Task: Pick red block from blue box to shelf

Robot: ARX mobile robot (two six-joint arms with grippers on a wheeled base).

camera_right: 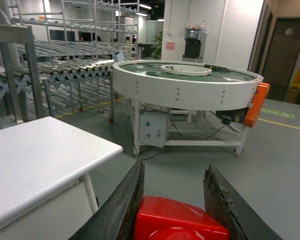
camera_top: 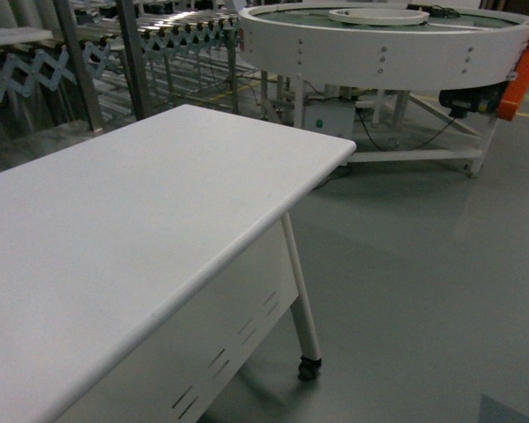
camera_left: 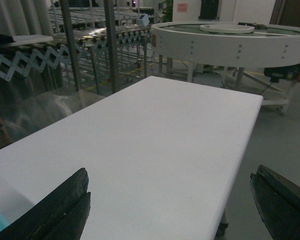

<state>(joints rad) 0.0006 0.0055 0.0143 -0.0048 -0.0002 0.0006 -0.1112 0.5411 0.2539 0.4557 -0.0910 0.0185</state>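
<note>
Table point(camera_top: 115, 247) at left, round conveyor point(camera_top: 388, 44) behind on its right, roller racks point(camera_top: 159, 44) behind left.

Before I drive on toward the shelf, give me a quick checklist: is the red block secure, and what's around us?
1. Red block between the right claw fingers: ok, it fills the gap in the right wrist view.
2. Left claw free: ok, jaws spread wide with only the white table below.
3. Shelf as drop spot: cannot tell; steel uprights and roller racks stand behind the table, but no free tier shows.
4. Floor to the right: ok, bare grey floor up to the round conveyor.
5. Blue box: cannot tell, not identifiable in any view.
</note>
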